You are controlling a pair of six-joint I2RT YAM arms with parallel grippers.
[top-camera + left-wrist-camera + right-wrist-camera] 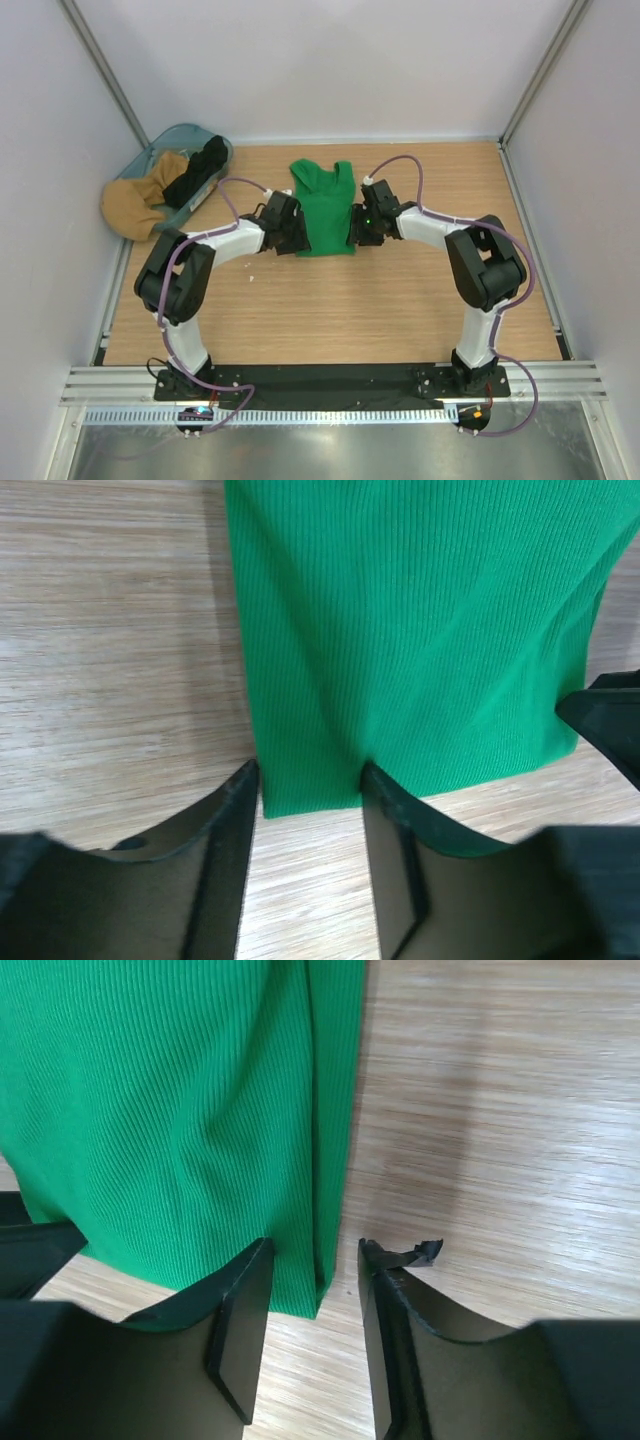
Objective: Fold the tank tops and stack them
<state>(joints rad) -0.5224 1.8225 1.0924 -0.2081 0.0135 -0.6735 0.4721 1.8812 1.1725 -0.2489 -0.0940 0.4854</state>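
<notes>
Both arms reach in from the near edge of the wooden table point(330, 310), elbows out, wrists turned toward the centre; the left gripper point(308, 780) sits at the near left corner of the green tank top point(323, 205), jaws spread, with a short stretch of the hem lying between the fingertips and not pinched; the right gripper point(315, 1250) sits at the near right corner, jaws likewise spread, the inner finger point(245, 1300) over the cloth and the outer finger point(390, 1300) over bare wood just beside the edge; the garment lies flat at mid-table between the two grippers, hem toward the arms, straps toward the far side, a lengthwise ridge showing close to its right edge; at the far left corner stands a blue-grey basket point(182, 131); the black tank top point(203, 172) is draped in it, and a tan cloth point(135, 205) hangs over its near rim onto the table.
</notes>
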